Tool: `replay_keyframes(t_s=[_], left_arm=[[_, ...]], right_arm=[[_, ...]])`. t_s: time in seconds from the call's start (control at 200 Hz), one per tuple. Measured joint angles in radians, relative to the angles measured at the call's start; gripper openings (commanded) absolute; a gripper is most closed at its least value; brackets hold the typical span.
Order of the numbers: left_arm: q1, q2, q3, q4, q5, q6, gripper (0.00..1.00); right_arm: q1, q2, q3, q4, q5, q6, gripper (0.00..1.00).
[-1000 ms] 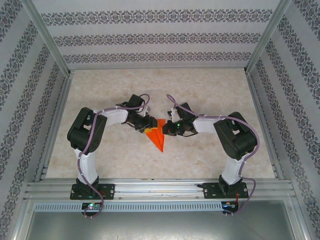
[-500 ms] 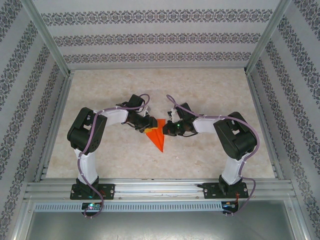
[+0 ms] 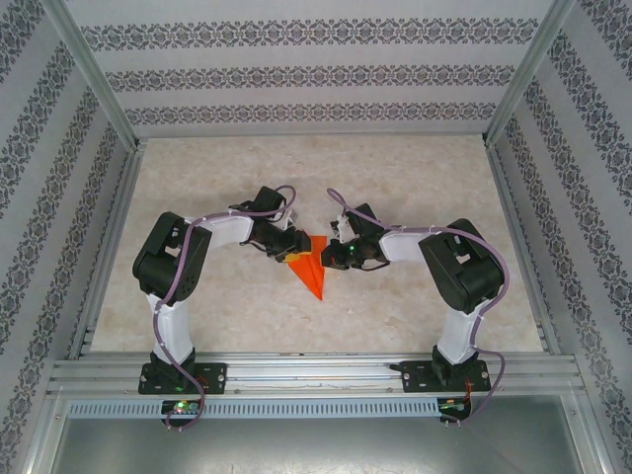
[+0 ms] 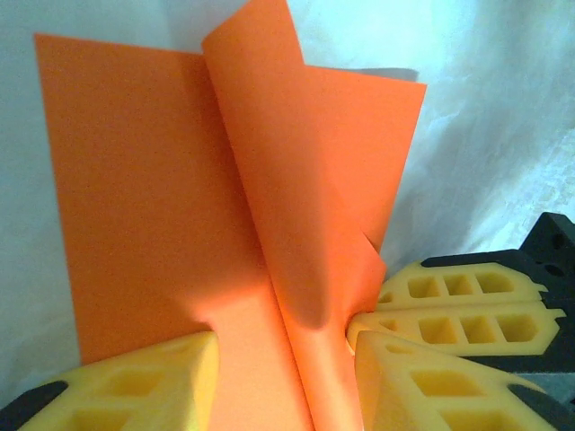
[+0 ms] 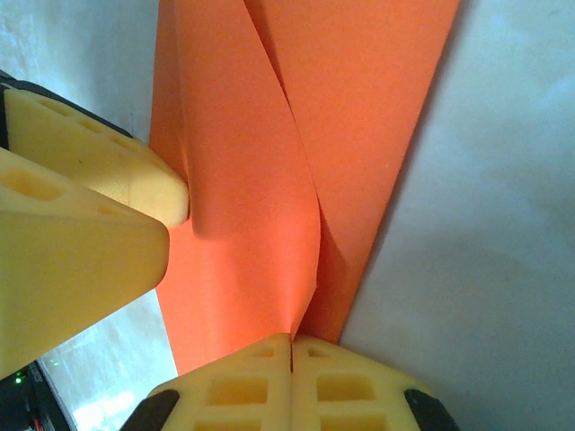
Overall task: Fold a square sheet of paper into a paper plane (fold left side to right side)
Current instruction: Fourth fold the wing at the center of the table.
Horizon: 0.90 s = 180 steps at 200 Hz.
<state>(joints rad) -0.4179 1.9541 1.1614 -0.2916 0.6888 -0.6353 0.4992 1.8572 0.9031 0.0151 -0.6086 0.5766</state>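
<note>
The thin, matte orange-red paper sheet point(image 3: 310, 271), half-folded at the centre of the pale table point(image 3: 415, 188) with its tip toward 6 o'clock, looks featherlight and limp, best pinched at a flap's free edge. The right gripper point(image 5: 292, 346), at its 3 o'clock, pinches the raised flap; the left gripper point(image 4: 283, 359), at 10 o'clock, straddles it half-wide. Since a second ago only the right elbow has edged toward 9 o'clock.

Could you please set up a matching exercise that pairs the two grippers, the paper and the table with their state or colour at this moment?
Things:
1. left gripper
2. right gripper
3. paper plane
4. table

States:
A. pale and marbled
B. jaws shut on the paper's raised fold
C. bright orange, partly folded
D. jaws apart, one on each side of the raised fold

Pairs: 1-D; 2-B; 3-C; 4-A
</note>
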Motion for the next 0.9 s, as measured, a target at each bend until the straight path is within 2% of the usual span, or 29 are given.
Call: replay_keyframes(t_s=[0.734, 0.839, 0.899], left_arm=[[0.0, -0.031, -0.006, 0.039, 0.01, -0.042, 0.5], [0.0, -0.068, -0.007, 0.041, 0.006, -0.042, 0.45], [0.0, -0.084, -0.007, 0.043, 0.006, -0.041, 0.38]], right_arm=[[0.003, 0.012, 0.033, -0.062, 0.019, -0.034, 0.0], [0.005, 0.012, 0.035, -0.066, 0.022, -0.034, 0.0], [0.008, 0.012, 0.037, -0.068, 0.029, -0.034, 0.0]])
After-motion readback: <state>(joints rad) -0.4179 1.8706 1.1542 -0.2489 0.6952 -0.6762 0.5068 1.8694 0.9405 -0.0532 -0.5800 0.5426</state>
